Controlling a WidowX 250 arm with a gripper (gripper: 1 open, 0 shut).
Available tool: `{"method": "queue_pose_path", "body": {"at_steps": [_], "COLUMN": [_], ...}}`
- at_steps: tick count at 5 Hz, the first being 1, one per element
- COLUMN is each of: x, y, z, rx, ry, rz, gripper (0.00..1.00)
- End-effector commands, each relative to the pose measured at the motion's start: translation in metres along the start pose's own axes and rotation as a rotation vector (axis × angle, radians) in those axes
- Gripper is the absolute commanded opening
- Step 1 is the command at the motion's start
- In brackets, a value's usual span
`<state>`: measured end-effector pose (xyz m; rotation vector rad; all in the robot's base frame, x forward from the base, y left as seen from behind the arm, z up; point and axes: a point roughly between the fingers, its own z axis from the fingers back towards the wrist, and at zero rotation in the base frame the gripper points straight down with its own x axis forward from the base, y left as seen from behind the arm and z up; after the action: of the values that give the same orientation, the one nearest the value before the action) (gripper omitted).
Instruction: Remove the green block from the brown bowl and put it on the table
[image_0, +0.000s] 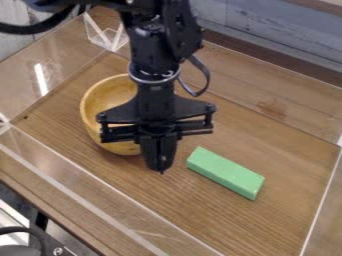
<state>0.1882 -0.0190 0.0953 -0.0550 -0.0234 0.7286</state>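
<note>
The green block (226, 172) lies flat on the table (274, 110), to the right of the brown bowl (100, 100) and outside it. My gripper (159, 165) hangs point-down between bowl and block, its fingers pressed together and shut on nothing. It is just left of the block's near end and in front of the bowl's right rim, which the black arm partly hides. What shows of the bowl's inside looks empty.
Clear acrylic walls (54, 175) run along the table's edges, low at the front and left. Black cables (47, 25) loop at the upper left behind the arm. Bare wood lies to the right and behind the block.
</note>
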Motion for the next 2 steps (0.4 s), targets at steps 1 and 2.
{"method": "queue_pose_path", "body": {"at_steps": [1, 2], "x": [-0.001, 0.000], "y": [0.005, 0.016], "z": [0.007, 0.009], "rx": [-0.010, -0.001], "ry": [-0.018, -0.015], "rz": [-0.007, -0.026], "gripper": [0.00, 0.00]}}
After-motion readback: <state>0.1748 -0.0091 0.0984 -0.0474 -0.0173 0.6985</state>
